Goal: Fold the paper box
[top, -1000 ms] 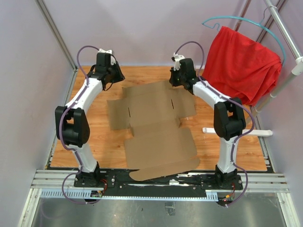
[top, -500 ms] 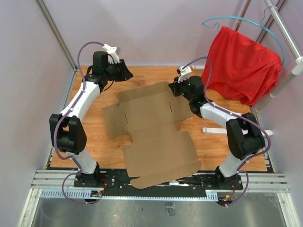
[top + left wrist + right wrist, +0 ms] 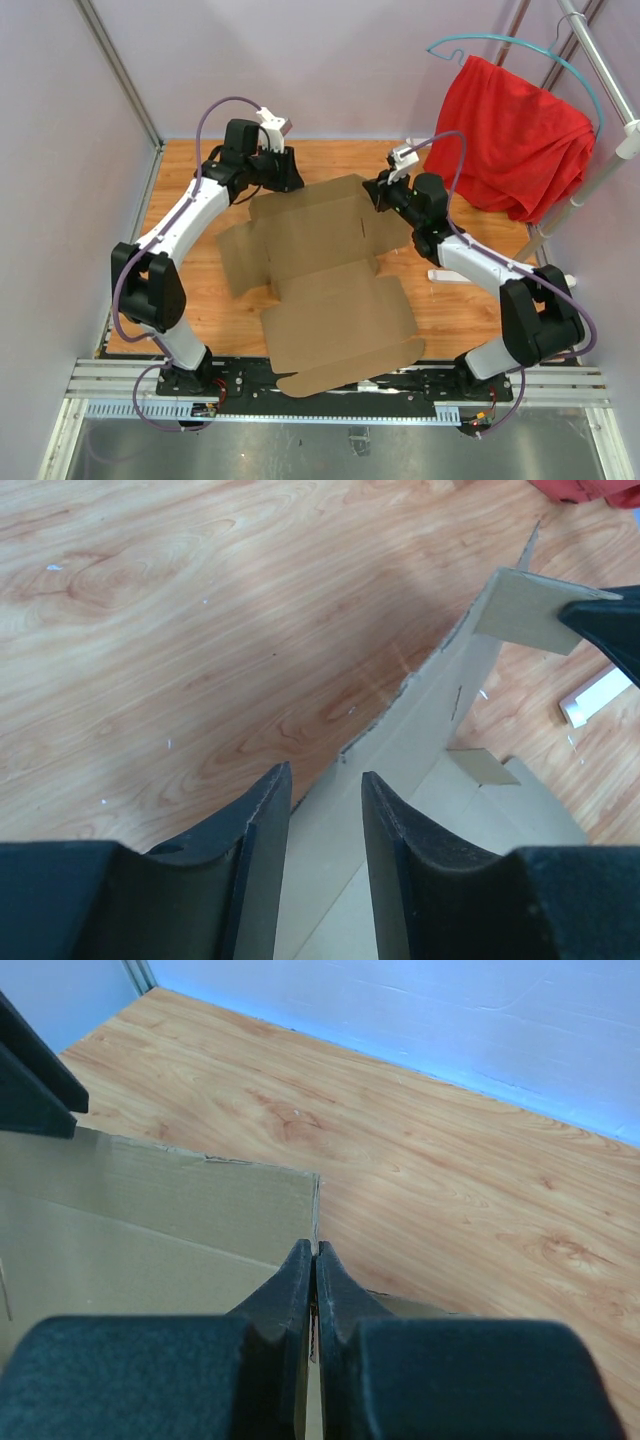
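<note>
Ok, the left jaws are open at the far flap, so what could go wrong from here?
1. Only the right gripper pinches the plain brown corrugated cardboard box sheet. The left gripper stands open astride its raised far flap, so that flap may twist or slip free.
2. The sheet's near flap overhangs the wooden table's front edge; a pull could drag it askew.

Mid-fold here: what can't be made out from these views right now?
Left wrist view: whether the left gripper touches the box; too close to tell.
Top view: its fingertips, hidden under its own wrist.
Right wrist view: how deep the box edge sits in the right gripper; the gripper itself covers it.
</note>
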`<action>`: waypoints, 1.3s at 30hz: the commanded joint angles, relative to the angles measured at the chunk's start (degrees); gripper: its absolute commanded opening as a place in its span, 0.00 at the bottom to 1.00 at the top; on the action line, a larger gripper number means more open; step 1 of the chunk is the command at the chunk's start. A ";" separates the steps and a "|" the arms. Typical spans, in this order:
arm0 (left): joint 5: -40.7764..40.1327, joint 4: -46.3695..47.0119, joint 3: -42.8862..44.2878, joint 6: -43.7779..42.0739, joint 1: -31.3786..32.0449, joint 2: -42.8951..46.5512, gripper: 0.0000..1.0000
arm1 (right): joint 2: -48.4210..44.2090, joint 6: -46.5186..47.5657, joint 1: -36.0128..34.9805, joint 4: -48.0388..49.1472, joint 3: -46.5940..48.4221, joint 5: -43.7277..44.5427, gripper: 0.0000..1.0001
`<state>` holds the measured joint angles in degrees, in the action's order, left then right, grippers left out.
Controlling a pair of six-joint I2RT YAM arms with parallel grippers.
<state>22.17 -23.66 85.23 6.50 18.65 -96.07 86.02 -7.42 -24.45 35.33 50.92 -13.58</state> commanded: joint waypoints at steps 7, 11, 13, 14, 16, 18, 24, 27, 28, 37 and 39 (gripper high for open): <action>0.62 -1.03 -0.88 -2.12 0.85 5.42 0.42 | -8.76 1.23 -0.61 -2.94 -5.14 -3.55 0.01; 6.65 -3.82 -0.83 -3.95 1.22 6.90 0.44 | -10.81 0.90 -0.60 -4.22 -6.71 -4.67 0.01; 7.65 -4.61 -2.09 -4.75 1.69 8.09 0.45 | -12.03 0.62 -0.62 -4.24 -7.85 -4.78 0.01; 7.58 -4.70 -2.99 -5.09 1.99 8.76 0.45 | -12.62 0.39 -0.60 -4.22 -8.41 -4.66 0.01; 7.20 -4.58 -5.16 -5.25 2.79 10.15 0.45 | -13.92 -0.09 -0.65 -4.20 -9.78 -4.17 0.01; 6.40 -4.22 -7.45 -5.05 3.64 11.22 0.46 | -15.25 -0.56 -0.60 -4.14 -10.82 -4.00 0.01; -4.57 -2.78 -9.90 -3.01 4.78 13.38 0.46 | -18.57 -1.22 -0.60 -4.27 -12.90 -4.17 0.01; -6.80 -0.92 -9.81 -2.41 4.76 14.95 0.47 | -19.81 -0.79 -0.65 -4.66 -13.68 -4.66 0.01; -6.81 -0.46 -9.47 -2.45 4.83 15.37 0.48 | -20.21 -0.53 -0.61 -4.80 -13.96 -5.05 0.01; -1.31 -0.59 -6.87 -5.53 4.81 16.04 0.49 | -21.64 0.39 -0.62 -4.76 -15.59 -8.11 0.01; 0.31 -1.84 -6.93 -6.46 5.02 15.24 0.49 | -21.78 0.33 -0.61 -4.66 -15.67 -8.20 0.01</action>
<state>18.41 -24.91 77.14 2.55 23.33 -80.93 65.36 -7.75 -24.45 30.55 36.25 -19.55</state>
